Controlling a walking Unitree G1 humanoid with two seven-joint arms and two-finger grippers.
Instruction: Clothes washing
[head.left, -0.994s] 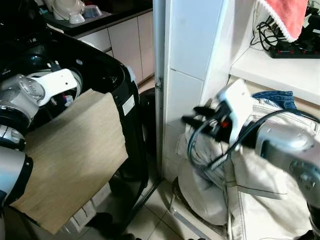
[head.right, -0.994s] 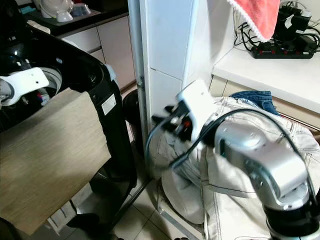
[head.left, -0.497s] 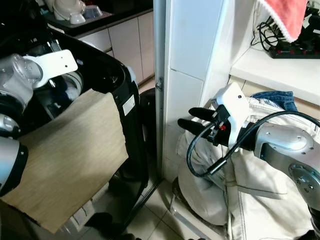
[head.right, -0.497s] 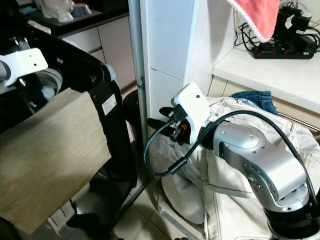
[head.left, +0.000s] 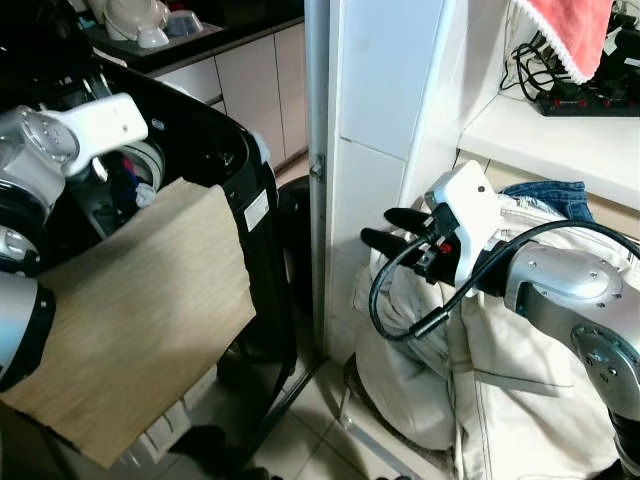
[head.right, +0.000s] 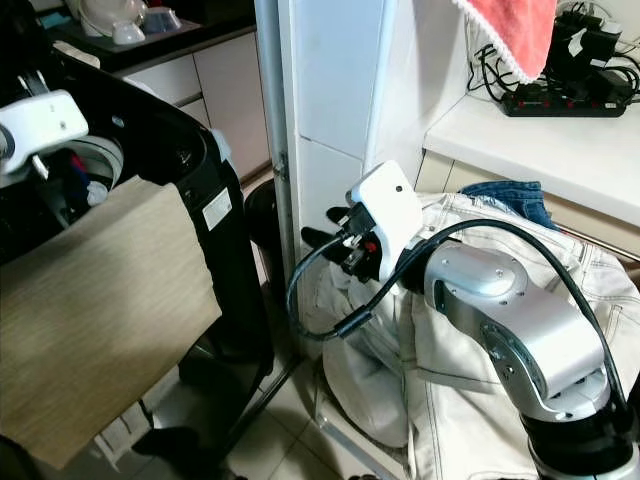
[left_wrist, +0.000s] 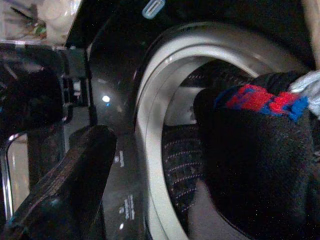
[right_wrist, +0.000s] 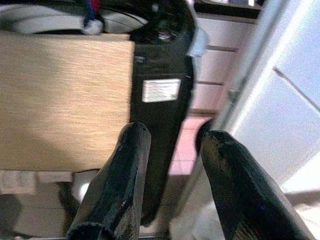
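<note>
The right gripper hangs with its fingers apart and holding nothing, just above the pale clothes pile heaped below and behind it. Farther off, the left gripper reaches over the black washing machine, fingers apart, its drum holding a dark garment with red and blue. A white tiled pillar stands between the two.

The black top-loading washing machine stands open, just left of the white tiled pillar, a tan panel covering its front. A dark garment with a red-and-blue patch lies inside its silver-rimmed drum. Right of the pillar, pale cream clothes are heaped in a pile, with blue denim at its far edge.
</note>
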